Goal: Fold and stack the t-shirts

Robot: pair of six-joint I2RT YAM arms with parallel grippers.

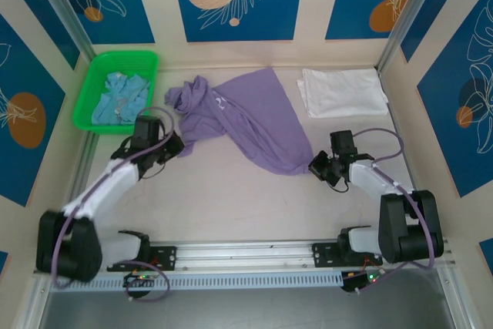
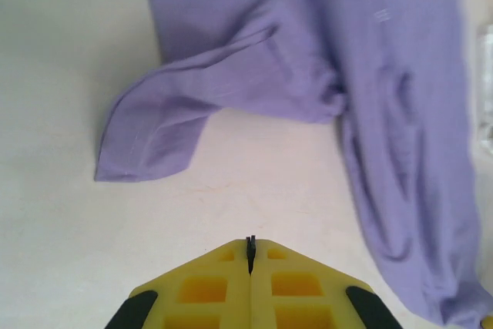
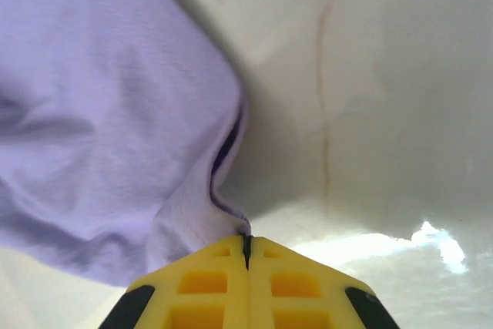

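from the overhead camera i see the purple shirt (image 1: 246, 117) lying crumpled across the middle of the pale surface (image 1: 231, 206). it is bunched at its left end and tapers to a corner at lower right. a folded white shirt (image 1: 343, 92) lies flat at the far right, apart from the purple one. a blue shirt (image 1: 119, 99) sits crumpled inside a green basket (image 1: 127, 56) at the far left. this view also places the arms: one reaches to just beside the bunched left end of the purple shirt, and the other reaches to its lower right corner. from up here i cannot tell how the fingers stand.

the wrist cameras add that detail. on the left wrist, the left tool (image 2: 250, 248) is pressed together with nothing between its yellow fingers, over bare surface. a sleeve (image 2: 154, 140) of the purple shirt lies ahead, apart from the tip. on the right wrist, the right tool (image 3: 246, 243) is pressed together, pinching the edge of the purple shirt. the cloth rises from the fingertips in a fold and casts a shadow on the surface behind it.
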